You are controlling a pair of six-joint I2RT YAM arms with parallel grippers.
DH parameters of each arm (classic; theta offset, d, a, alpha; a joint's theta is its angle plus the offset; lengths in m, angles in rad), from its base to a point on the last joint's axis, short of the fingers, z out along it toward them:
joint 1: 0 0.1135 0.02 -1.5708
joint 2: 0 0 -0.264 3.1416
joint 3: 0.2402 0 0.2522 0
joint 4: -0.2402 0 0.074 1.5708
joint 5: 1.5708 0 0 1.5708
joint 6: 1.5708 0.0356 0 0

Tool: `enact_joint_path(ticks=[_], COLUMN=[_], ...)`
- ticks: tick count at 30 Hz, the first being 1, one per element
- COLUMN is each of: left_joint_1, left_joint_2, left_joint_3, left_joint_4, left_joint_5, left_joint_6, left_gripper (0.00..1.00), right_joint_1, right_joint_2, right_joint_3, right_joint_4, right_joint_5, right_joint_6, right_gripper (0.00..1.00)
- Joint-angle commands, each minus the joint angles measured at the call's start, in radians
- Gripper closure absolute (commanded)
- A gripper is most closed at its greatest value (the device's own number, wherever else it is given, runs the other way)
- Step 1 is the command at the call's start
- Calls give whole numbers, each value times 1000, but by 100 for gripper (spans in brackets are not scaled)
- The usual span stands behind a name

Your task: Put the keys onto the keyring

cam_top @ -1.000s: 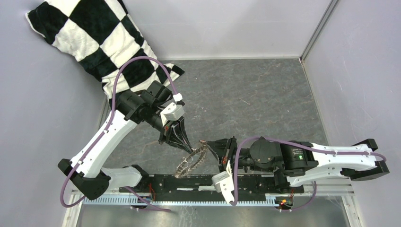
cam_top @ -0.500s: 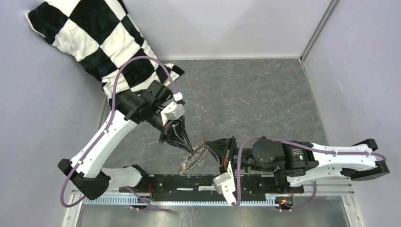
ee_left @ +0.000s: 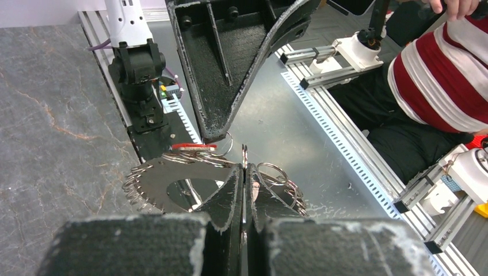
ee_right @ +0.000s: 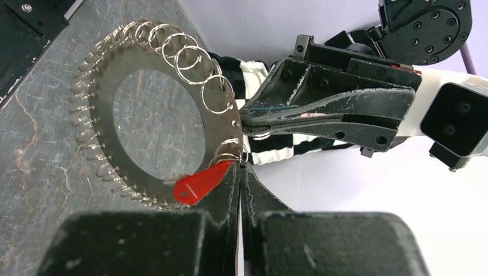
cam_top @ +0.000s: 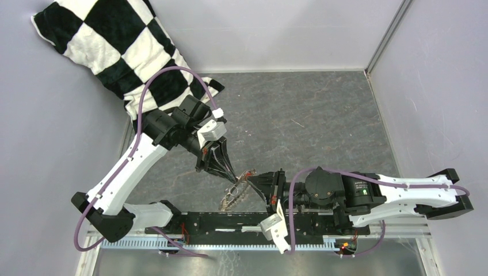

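1. Spotted a small sticker [cam_top: 361, 187] on the right arm's black housing. Print way too tiny to read.
2. Found the keyring [cam_top: 232, 194] held up off the table [cam_top: 311, 115], down at the near edge close to the black base rail [cam_top: 241, 221], caught between both grippers. Looks like a flat toothed metal disc with a hollow middle and a row of little split rings along one side.
3. Got the left gripper [cam_top: 232, 183] pinched fully closed on the keyring's rim, fingers pressed flat with only the thin metal between them.
4. Same deal with the right gripper [cam_top: 252, 178]: fingers clamped tight together, gripping the red key [ee_right: 201, 183] at its narrow end. Can't make out the key's metal part.
5. Caught the red key lying right against the keyring's rim, beside a small split ring and near where the left gripper bites. Can't tell whether it's actually threaded on.
6. Also noticed a black-and-white checkered cloth [cam_top: 115, 52] slumped in the far left corner, well apart from all this, plus someone in a red-and-white striped shirt [ee_left: 437, 75] past the table edge in the left wrist view.
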Motion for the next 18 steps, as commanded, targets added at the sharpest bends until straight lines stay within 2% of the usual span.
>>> enact_joint_path(ticks=[1, 18], left_joint_1=[3, 3], left_joint_2=[-1, -16], left_joint_3=[1, -12], left_joint_4=[34, 55], left_joint_5=[58, 48], left_joint_6=[-53, -73], left_gripper=[98, 98], right_joint_1=[8, 9], right_joint_2=[6, -17], right_joint_3=[-18, -85], right_joint_4=[62, 213], right_joint_5=[-5, 44], right_joint_6=[-17, -42], right_gripper=[99, 99])
